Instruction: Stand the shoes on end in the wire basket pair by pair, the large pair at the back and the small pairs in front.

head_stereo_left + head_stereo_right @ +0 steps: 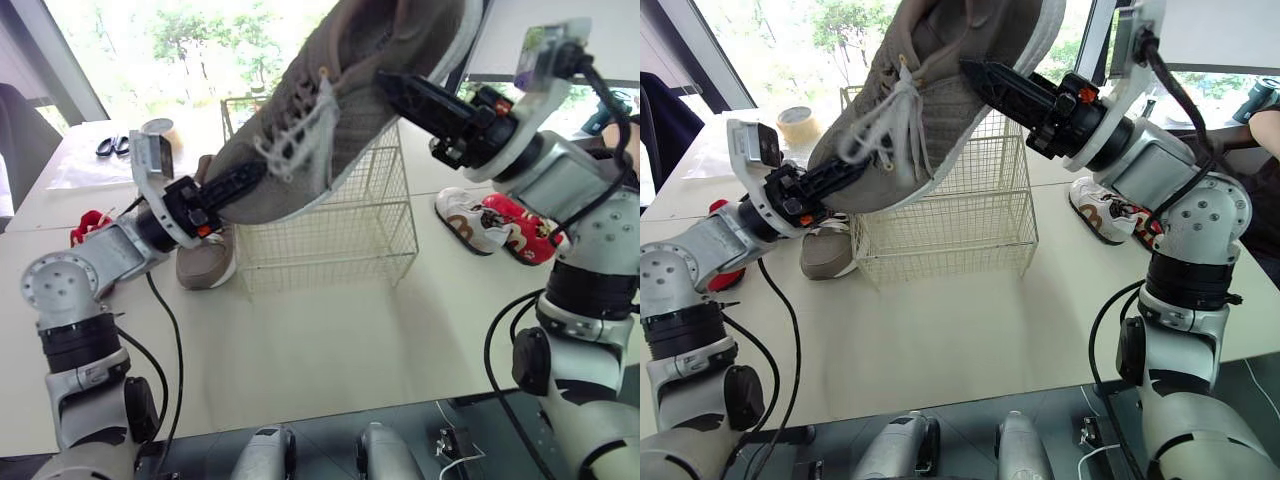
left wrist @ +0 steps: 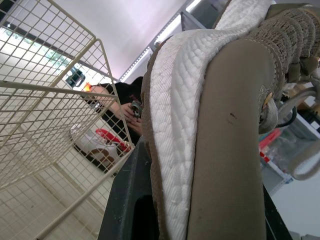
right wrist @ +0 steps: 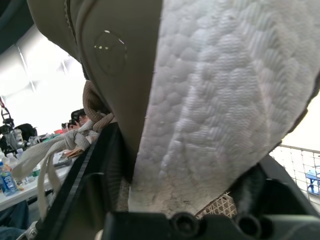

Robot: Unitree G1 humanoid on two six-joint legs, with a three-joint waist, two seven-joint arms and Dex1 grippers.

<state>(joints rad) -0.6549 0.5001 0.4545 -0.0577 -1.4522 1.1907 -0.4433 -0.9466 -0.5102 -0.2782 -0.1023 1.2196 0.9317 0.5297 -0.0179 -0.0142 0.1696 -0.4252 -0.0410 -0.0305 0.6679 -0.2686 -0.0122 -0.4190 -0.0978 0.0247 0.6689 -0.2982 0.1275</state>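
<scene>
Observed: the large shoe [image 1: 330, 110] is held aloft, tilted, toe down toward the robot's left and heel up toward its right, above and in front of the wire basket [image 1: 340, 240]. The left gripper [image 1: 232, 183] is clamped at the toe end. The right gripper [image 1: 415, 95] is clamped near the heel, with its fingers across upper and sole.

Materials: tan knit upper with smooth suede-like panels, a white sole [image 3: 210, 100] with a pebbled foam texture, and pale laces [image 1: 295, 140] hanging loose.

Assessment: the shoe is likely light. The sole is firm enough to pinch and the upper soft enough to give. The foam should grip well. The dangling laces could snag on the basket's thin wire mesh. Sole edge and heel counter are the sound holds.

Elsewhere: the second large shoe [image 1: 205, 262] lies on the table [image 1: 330, 340], just beside the basket on the robot's left. A small white shoe [image 1: 468, 222] and a small red shoe [image 1: 525, 232] lie to the right, apart from the basket.
</scene>
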